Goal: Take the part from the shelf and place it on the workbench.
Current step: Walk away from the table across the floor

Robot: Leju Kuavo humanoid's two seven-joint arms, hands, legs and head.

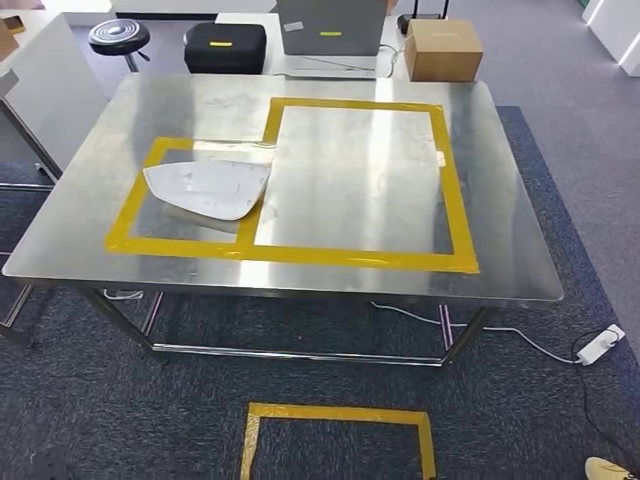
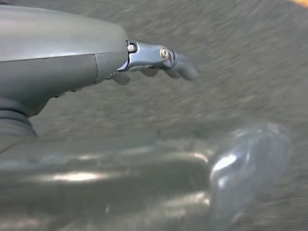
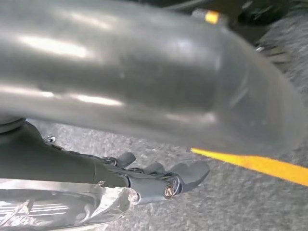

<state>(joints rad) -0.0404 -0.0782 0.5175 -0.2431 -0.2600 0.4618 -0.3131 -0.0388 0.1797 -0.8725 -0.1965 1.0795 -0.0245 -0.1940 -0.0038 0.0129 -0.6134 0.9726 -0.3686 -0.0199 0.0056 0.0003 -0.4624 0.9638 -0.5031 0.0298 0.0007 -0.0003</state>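
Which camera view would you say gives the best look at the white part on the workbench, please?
The head view: the white part lies flat on the workbench, across the smaller yellow-taped rectangle, its whole outline visible. The two wrist views look at carpet, with the left robot hand and right robot hand holding nothing.

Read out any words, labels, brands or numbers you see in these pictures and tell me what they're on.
No text can be read in any view.
Grey case: a small yellow mark and a pale sticker, too small to read.
Black case: a yellow strip, no legible letters.
Cardboard box: no readable print.
White part on the workbench: no marking.
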